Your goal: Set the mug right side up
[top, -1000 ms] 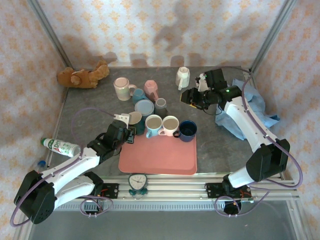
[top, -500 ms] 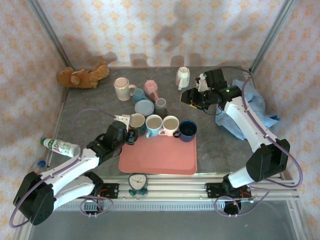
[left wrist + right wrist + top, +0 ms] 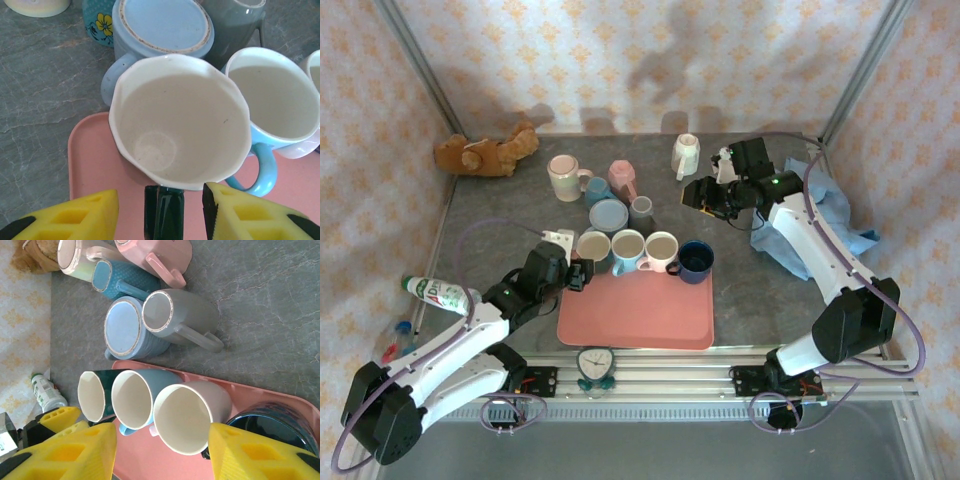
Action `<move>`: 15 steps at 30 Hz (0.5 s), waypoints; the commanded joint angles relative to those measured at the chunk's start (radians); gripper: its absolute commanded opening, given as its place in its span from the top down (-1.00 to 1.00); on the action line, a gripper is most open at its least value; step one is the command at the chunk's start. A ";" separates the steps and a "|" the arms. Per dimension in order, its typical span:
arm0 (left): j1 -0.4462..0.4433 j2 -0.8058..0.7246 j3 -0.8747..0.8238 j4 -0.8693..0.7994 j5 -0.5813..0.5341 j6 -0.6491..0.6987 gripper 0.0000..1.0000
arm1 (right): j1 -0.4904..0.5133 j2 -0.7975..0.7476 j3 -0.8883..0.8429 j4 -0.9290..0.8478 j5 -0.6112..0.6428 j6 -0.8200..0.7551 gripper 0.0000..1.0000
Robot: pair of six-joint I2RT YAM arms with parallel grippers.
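The left gripper (image 3: 160, 210) is spread open and empty. The dark green handle of the cream-lined mug (image 3: 180, 125) is seen between its fingers, untouched. The mug is set upright at the pink tray's (image 3: 95, 165) far-left corner. It is crowded by a light blue mug (image 3: 275, 95) and an upturned blue mug (image 3: 162, 22). Bare tray is left nearer. The right gripper (image 3: 162, 452) is held half open, empty.
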State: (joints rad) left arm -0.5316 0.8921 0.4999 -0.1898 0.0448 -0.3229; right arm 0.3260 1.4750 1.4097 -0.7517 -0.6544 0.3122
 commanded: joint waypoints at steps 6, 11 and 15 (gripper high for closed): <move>0.058 -0.027 0.065 -0.053 0.033 -0.030 -0.01 | -0.006 0.008 0.040 -0.041 0.059 -0.040 -0.04; 0.133 -0.018 0.131 -0.058 0.132 -0.053 -0.07 | -0.005 0.033 0.046 -0.050 0.104 -0.044 -0.03; 0.150 0.046 0.202 -0.056 0.200 -0.039 -0.10 | -0.007 0.058 0.059 -0.045 0.152 -0.042 -0.02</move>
State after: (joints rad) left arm -0.3904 0.9028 0.6441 -0.2363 0.1654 -0.3622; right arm 0.3260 1.5158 1.4288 -0.7799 -0.5697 0.2859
